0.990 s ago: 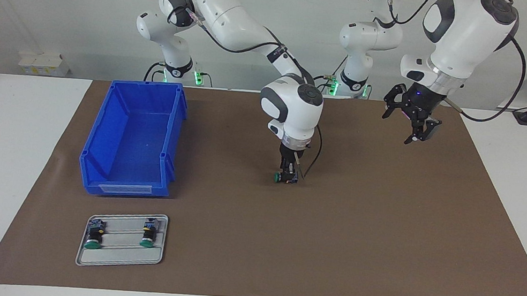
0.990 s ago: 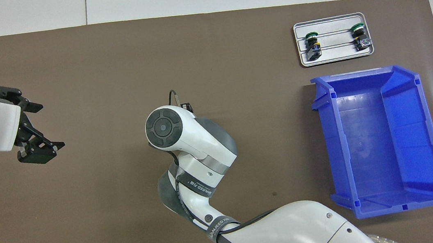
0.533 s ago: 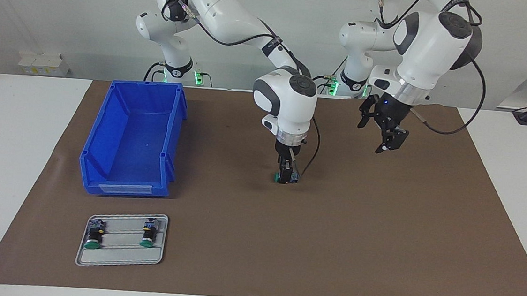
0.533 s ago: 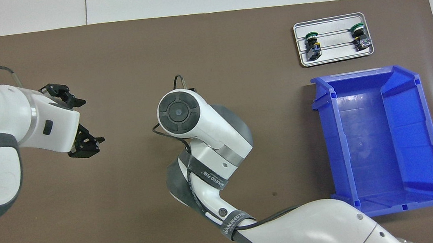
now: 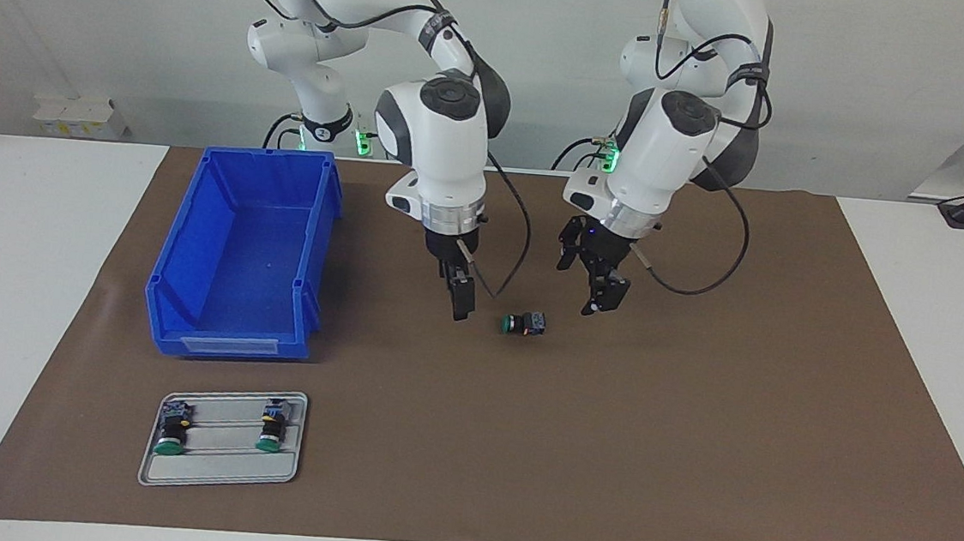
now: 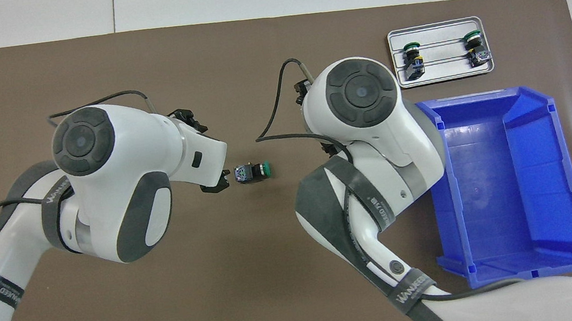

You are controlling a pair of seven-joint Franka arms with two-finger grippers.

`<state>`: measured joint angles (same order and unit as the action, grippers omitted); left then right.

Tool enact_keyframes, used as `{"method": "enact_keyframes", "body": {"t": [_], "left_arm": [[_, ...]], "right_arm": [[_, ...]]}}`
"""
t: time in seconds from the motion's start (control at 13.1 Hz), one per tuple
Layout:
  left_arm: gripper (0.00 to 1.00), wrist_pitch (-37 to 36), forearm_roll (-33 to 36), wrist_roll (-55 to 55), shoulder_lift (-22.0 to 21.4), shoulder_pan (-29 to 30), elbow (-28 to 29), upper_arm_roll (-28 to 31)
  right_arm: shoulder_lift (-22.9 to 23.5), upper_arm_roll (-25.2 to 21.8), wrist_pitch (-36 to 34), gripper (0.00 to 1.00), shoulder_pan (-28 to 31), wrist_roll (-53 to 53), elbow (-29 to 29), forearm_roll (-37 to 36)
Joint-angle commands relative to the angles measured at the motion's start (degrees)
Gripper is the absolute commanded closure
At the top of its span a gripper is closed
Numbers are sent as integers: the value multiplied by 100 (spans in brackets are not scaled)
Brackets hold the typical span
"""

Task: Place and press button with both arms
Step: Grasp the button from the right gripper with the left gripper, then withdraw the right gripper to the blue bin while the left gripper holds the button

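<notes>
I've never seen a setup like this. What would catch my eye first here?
Two big white arms lean in over the middle of the brown mat, the right gripper and left gripper hanging on either side of a small green-capped button that lies on its side, untouched. A bright blue bin sits toward the right arm's end, with a grey tray holding two more buttons beside it, farther from the robots.

**Open mat around the button, 2 grippers flanking it**

The button (image 5: 524,324) lies alone on the brown mat (image 5: 691,459), with bare mat all round it. The right gripper (image 5: 462,303) and left gripper (image 5: 599,295) hang over the mat at either side of it, apart from it. The blue bin (image 5: 243,243) and the tray (image 5: 218,473) holding 2 spare buttons (image 5: 170,428) sit well apart, toward the right arm's end.
</notes>
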<state>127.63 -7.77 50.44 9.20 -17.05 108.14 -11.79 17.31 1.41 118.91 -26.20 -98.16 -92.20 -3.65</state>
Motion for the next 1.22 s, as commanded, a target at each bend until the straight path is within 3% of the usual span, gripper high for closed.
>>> {"method": "enact_keyframes", "body": {"t": [0.0, 0.15, 0.3, 0.53, 0.84, 1.14], "left_arm": [[0, 261, 581, -445, 371, -377, -91, 89], [0, 517, 891, -632, 669, -509, -187, 89], [0, 570, 961, -1244, 1257, -798, -555, 98], [0, 632, 1225, -1379, 1330, -817, -531, 98], [0, 597, 1506, -1379, 1488, -922, -434, 89], [0, 710, 1506, -1370, 1488, -984, -223, 89]], "right_arm": [[-823, 61, -17, 1, 430, 1408, -814, 250], [-1307, 61, -43, 0, 782, 2210, -1211, 294], [-1510, 61, -419, 0, 1098, 3131, -1213, 373], [-1616, 44, -701, 0, 1607, 4678, -1064, 523], [-1555, 9, -1439, 0, 2021, 6823, -423, 506], [-1441, -9, -2273, 0, 2286, 7933, 271, 409]]}}
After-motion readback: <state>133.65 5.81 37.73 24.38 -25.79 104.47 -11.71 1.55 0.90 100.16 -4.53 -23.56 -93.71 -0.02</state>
